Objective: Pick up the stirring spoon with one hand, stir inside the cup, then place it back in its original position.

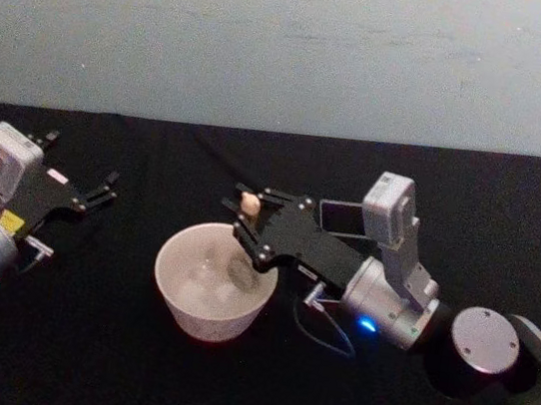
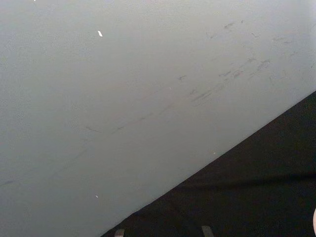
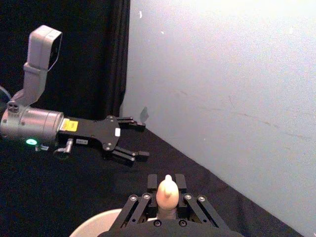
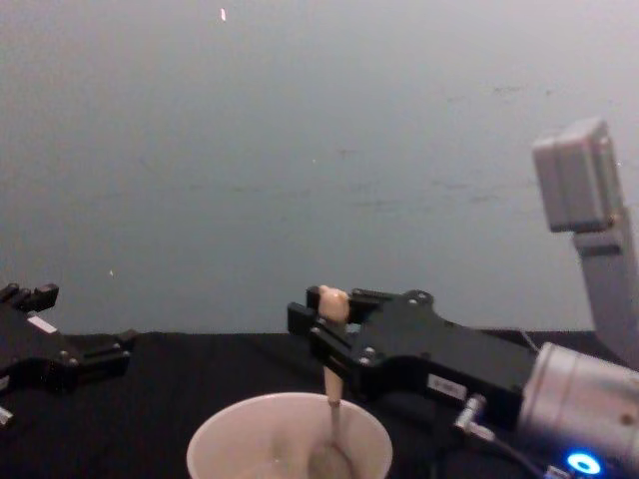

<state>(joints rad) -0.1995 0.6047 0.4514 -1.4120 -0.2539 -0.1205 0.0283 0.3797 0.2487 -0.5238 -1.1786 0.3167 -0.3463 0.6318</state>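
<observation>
The pale cream cup (image 1: 198, 303) (image 4: 235, 439) stands on the black table in front of me. My right gripper (image 1: 246, 215) (image 3: 167, 183) (image 4: 318, 324) hovers over the cup's far rim, shut on the stirring spoon (image 1: 248, 201) (image 3: 168, 193) (image 4: 332, 302). The spoon hangs upright: its bear head sticks out above the fingers, and its thin neck and metal bowl reach down inside the cup. The dark grey square-sided holder (image 1: 342, 219), the original position, stands just behind the right gripper's body. My left gripper (image 1: 79, 164) (image 3: 143, 140) (image 4: 85, 319) rests open at the left, away from the cup.
A pale wall (image 2: 123, 98) rises straight behind the table's far edge. Black cloth (image 1: 77, 357) covers the table. A thin cable (image 1: 323, 333) loops beside the right wrist, near the cup.
</observation>
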